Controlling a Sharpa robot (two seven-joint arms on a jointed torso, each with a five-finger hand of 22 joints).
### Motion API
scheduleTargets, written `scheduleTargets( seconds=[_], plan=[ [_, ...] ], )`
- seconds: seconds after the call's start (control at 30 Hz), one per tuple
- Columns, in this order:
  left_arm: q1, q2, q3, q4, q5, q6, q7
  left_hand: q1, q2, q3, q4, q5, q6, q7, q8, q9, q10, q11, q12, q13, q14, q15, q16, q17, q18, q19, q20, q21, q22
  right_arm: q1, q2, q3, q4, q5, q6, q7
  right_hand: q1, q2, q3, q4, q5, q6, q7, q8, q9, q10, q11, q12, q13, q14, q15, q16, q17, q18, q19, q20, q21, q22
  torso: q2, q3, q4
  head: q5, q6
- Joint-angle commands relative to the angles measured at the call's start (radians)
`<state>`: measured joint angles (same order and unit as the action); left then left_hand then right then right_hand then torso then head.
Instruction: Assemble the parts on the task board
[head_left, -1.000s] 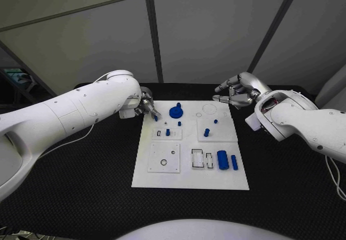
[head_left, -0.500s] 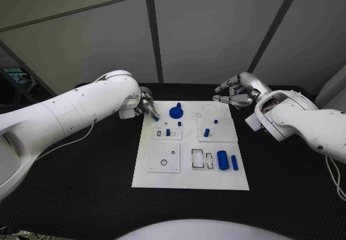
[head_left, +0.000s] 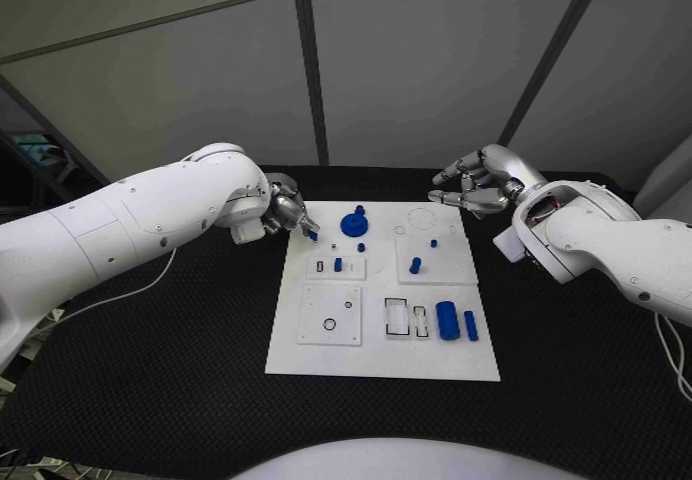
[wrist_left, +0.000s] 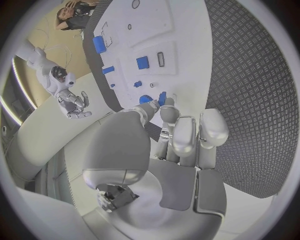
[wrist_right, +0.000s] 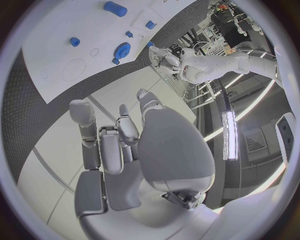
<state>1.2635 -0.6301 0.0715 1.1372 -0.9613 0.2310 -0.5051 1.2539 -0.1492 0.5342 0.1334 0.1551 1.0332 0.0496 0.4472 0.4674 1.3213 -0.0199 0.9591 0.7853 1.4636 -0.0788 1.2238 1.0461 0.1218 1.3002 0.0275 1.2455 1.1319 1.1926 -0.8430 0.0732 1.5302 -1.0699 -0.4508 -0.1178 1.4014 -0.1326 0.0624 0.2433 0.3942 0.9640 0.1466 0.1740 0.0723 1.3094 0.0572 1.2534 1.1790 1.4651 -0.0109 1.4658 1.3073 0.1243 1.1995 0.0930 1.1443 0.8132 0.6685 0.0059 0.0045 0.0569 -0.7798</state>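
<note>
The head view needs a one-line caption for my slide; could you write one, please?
Left hand pinches a small blue part at the task board's far corner; right hand hovers empty.

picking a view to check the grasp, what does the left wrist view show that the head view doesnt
Left wrist view alone: the inner side of the left hand, a small blue piece pinched at its fingertips. Head view alone: the whole white board, with two blue cylinders on its near right. Both: the board, the blue knob, and the right hand with fingers apart, holding nothing.
</note>
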Motion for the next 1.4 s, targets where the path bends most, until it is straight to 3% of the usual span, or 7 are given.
scheduleTargets(
  seconds=[0.03,0.3,0.53,0.9,1.4],
  plan=[
    [-0.004,-0.029,0.000,0.051,0.086,-0.096,0.026,-0.009,-0.015,0.162,-0.149,0.023,0.013,-0.001,0.007,0.007,0.023,-0.011,0.004,0.002,0.006,-0.008,0.007,0.002,-0.017,0.010,0.000,0.007,0.009,0.001,-0.002,0.001,0.001,0.001,0.001,0.009,0.002,0.009,0.003,0.005,0.000,-0.003,-0.003,0.003,-0.001,-0.008,0.000,-0.005,-0.001,0.059,-0.006,-0.004,0.064,0.017,-0.007,-0.002,-0.006,-0.001,0.000,0.0001,0.0002,0.001,-0.001],
    [-0.027,-0.101,-0.002,0.174,0.094,-0.184,0.017,-0.023,-0.028,0.181,-0.158,0.040,0.022,-0.005,0.008,0.015,0.034,-0.014,-0.002,-0.002,0.007,-0.011,0.008,0.003,-0.020,0.020,-0.003,0.018,0.025,0.001,-0.005,0.001,0.002,0.001,0.001,0.008,0.003,0.009,0.003,0.006,0.003,-0.003,-0.003,0.004,-0.001,-0.008,0.000,-0.004,-0.001,0.059,-0.006,-0.003,0.065,0.017,-0.007,-0.002,-0.007,-0.001,-0.001,0.0011,0.0002,0.008,-0.003],
    [-0.053,-0.124,-0.006,0.234,0.034,-0.211,0.002,-0.028,-0.033,0.187,-0.161,0.046,0.026,-0.007,0.009,0.018,0.038,-0.016,-0.007,-0.007,0.007,-0.012,0.008,0.003,-0.022,0.025,-0.004,0.023,0.032,0.001,-0.005,0.001,0.001,0.001,0.002,0.007,0.003,0.009,0.003,0.006,0.003,-0.003,-0.003,0.004,-0.001,-0.008,0.000,-0.004,-0.001,0.059,-0.006,-0.003,0.065,0.017,-0.007,-0.002,-0.007,-0.001,0.000,0.0000,-0.0010,0.010,-0.007],
    [-0.078,-0.127,-0.010,0.272,-0.062,-0.188,-0.026,-0.031,-0.035,0.191,-0.163,0.048,0.028,-0.008,0.009,0.020,0.034,-0.017,-0.030,-0.034,0.007,-0.013,0.008,0.003,-0.021,0.023,-0.005,0.021,0.029,0.001,-0.006,0.001,0.000,0.001,0.003,0.008,0.003,0.009,0.003,0.006,0.003,-0.003,-0.003,0.004,-0.001,-0.008,0.000,-0.004,0.000,0.059,-0.006,-0.004,0.065,0.017,-0.006,-0.002,-0.007,-0.001,0.002,-0.0003,-0.0019,0.009,-0.009],
    [-0.084,-0.125,-0.010,0.280,-0.095,-0.134,-0.060,-0.033,-0.036,0.194,-0.163,0.048,0.029,-0.008,0.008,0.021,0.034,-0.017,-0.037,-0.042,0.007,-0.013,0.008,0.003,-0.020,0.022,-0.005,0.020,0.028,0.001,-0.004,0.001,-0.001,0.001,0.005,0.008,0.003,0.009,0.003,0.006,0.003,-0.003,-0.003,0.004,-0.001,-0.008,0.000,-0.004,0.000,0.059,-0.006,-0.004,0.065,0.017,-0.006,-0.002,-0.007,-0.001,0.001,-0.0002,-0.0019,0.011,-0.012]
  ],
)
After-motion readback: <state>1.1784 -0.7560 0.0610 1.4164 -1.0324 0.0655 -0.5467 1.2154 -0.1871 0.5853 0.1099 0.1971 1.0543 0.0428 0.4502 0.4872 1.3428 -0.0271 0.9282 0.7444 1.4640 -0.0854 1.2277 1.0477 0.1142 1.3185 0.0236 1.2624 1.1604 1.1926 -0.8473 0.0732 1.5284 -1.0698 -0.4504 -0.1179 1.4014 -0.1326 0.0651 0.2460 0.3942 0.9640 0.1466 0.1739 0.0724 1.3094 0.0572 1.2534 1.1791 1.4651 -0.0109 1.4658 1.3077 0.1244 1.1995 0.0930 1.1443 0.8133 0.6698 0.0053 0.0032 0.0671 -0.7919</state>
